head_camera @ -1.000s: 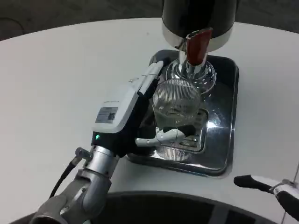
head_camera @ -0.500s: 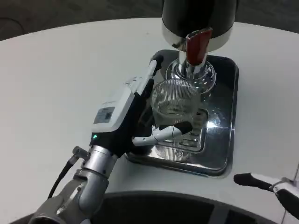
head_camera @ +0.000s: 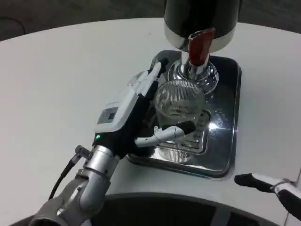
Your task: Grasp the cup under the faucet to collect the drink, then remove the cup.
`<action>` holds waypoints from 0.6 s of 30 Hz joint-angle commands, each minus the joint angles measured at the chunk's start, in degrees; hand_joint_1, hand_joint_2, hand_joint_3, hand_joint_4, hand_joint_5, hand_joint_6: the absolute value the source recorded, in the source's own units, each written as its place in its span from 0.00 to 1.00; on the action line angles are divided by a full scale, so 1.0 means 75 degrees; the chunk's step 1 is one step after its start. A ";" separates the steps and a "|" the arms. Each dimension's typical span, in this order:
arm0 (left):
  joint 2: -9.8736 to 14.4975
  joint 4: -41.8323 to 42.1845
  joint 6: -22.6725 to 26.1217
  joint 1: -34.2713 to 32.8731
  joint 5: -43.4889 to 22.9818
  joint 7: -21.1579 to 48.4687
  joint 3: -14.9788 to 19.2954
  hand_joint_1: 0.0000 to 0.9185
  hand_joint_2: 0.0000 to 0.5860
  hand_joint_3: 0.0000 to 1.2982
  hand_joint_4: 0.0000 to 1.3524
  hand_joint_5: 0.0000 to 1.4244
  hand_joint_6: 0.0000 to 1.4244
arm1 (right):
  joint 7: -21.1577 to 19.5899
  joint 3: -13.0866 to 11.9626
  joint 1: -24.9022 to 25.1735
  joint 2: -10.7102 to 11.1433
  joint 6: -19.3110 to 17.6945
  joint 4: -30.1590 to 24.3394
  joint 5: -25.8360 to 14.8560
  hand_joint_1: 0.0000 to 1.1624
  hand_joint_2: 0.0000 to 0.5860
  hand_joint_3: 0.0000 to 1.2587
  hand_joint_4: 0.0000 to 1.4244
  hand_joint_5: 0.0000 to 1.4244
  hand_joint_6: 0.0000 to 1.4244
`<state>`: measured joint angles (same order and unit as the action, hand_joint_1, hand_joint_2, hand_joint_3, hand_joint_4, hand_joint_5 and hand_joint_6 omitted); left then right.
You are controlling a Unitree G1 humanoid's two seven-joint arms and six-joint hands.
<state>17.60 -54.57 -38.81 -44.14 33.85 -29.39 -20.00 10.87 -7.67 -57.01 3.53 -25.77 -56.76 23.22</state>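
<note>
A ribbed clear glass cup stands on the drip grille of a shiny metal tray, right below the red-handled faucet of a black and silver drink dispenser. My left hand is open beside the cup's left side: its upper fingers reach past the rim at the back, and a lower finger crosses in front of the cup's base. My right hand lies low at the bottom right corner, away from the tray, and only part of it is in frame.
The dispenser body overhangs the cup from behind. The tray sits near the table's front edge, with open white tabletop to the left and a strip to the right.
The left hand has stayed in place, opening slightly around the cup. The lower finger still crosses the cup's front. The right hand has stayed put.
</note>
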 commanded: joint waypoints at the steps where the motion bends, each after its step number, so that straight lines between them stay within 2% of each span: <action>1: 0.0009 0.0140 -0.0067 0.0182 -0.0094 0.0157 0.0095 0.13 0.07 0.00 0.00 0.01 0.01 | -0.0013 0.0031 -0.0031 0.0014 0.0026 0.0018 0.0023 0.58 0.86 0.25 0.18 0.16 0.07; 10: 0.0079 0.0559 -0.0074 0.0444 -0.0235 0.0449 0.0315 0.09 0.06 0.00 0.00 0.00 0.00 | -0.0046 0.0032 -0.0108 0.0002 -0.0060 0.0035 0.0010 0.57 0.88 0.25 0.19 0.17 0.07; 18: 0.0188 0.1432 -0.0039 0.0916 -0.0595 0.0678 0.0759 0.05 0.01 0.00 0.00 0.00 0.00 | -0.0065 0.0043 -0.0157 0.0001 -0.0123 0.0053 -0.0010 0.57 0.88 0.25 0.19 0.17 0.07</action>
<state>18.37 -46.27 -38.87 -39.41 30.81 -25.37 -15.61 10.87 -7.55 -57.25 3.49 -25.79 -56.66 23.24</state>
